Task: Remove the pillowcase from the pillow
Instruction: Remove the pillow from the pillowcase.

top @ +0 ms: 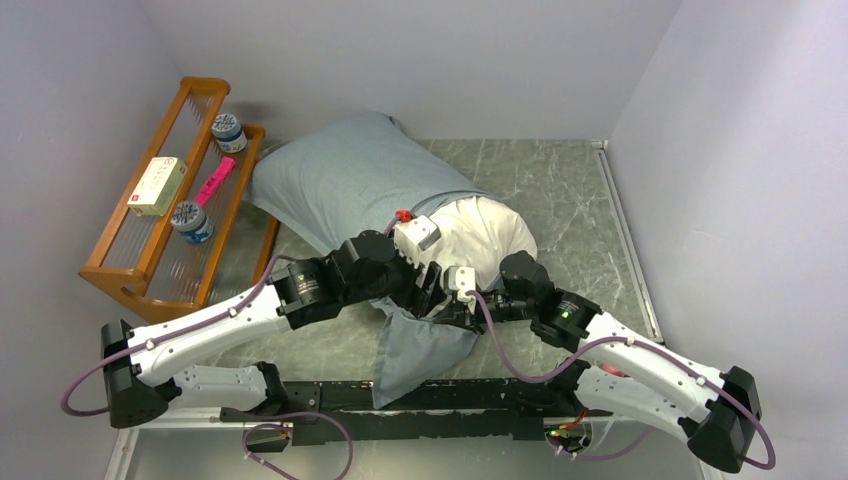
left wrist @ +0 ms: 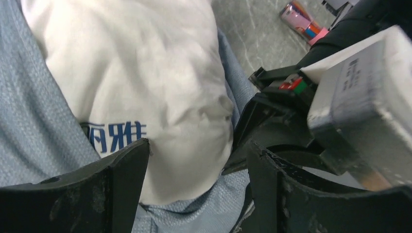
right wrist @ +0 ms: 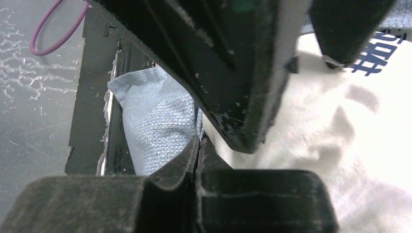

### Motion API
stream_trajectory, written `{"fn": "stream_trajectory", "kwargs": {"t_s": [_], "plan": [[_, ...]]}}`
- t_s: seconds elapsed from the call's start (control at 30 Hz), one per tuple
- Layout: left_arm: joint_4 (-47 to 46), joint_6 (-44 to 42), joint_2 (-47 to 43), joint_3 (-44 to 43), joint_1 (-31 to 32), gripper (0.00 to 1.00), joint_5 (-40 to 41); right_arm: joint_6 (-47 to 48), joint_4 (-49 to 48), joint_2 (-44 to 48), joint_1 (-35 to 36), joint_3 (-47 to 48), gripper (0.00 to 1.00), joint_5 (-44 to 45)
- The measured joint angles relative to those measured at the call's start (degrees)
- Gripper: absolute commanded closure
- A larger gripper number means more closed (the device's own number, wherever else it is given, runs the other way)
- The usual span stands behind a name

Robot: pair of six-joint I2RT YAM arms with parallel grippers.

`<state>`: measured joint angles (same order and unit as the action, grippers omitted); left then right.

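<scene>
**Desk:** What's your left side doing?

**Operator:** My left gripper [left wrist: 197, 150] is spread wide. I've got one finger on each side of the pillow's [left wrist: 145, 73] bulging white end, right by its blue lettering [left wrist: 114, 136]. Nothing is pinched there.

**Desk:** And the right?

**Operator:** My right gripper [right wrist: 197, 155] has its fingers pressed together. A fold of the pillowcase [right wrist: 155, 121] runs into the seam between them, so I read it as clamped on cloth, just beside the pillow's bare end.

**Desk:** Where's the pillow itself?

**Operator:** From overhead it lies on the grey marbled table [top: 570, 200]. Its far left part sits inside the grey-blue pillowcase, and its near right end pokes out white. A loose flap of the case trails off the pillow's near side. Both my grippers meet at that exposed end, close against each other.

**Desk:** Anything around it?

**Operator:** There's a wooden rack [top: 130, 275] to the left of the pillow, with the covered corner just beside it. It holds two jars [top: 228, 131], a box [top: 158, 185] and something pink [top: 214, 181].
</scene>
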<state>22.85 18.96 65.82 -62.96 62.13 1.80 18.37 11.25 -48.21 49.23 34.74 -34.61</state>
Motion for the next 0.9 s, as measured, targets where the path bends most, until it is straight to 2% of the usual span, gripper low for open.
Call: {"fn": "stream_trajectory", "kwargs": {"t_s": [0.43, 0.53, 0.63, 0.83, 0.9], "plan": [[3.1, 5.0, 3.7, 0.0, 2.2, 0.22, 8.3, -0.9, -0.3, 0.5, -0.2, -0.4, 1.0, 0.1], [2.3, 6.1, 5.4, 0.0, 2.2, 0.26, 9.2, -0.8, -0.4, 0.8, -0.1, -0.4, 1.0, 0.0], [1.2, 5.9, 8.0, 0.0, 2.3, 0.44, 9.7, -0.7, -0.5, 1.0, -0.1, -0.5, 1.0, 0.2], [0.6, 4.5, 11.1, 0.2, 2.5, 0.94, 12.6, -0.5, -0.4, 1.0, -0.1, -0.5, 1.0, 0.8], [0.5, 4.0, 11.6, 0.1, 2.5, 0.95, 13.3, -0.4, -0.4, 1.2, -0.1, -0.5, 1.0, 1.1]]}}
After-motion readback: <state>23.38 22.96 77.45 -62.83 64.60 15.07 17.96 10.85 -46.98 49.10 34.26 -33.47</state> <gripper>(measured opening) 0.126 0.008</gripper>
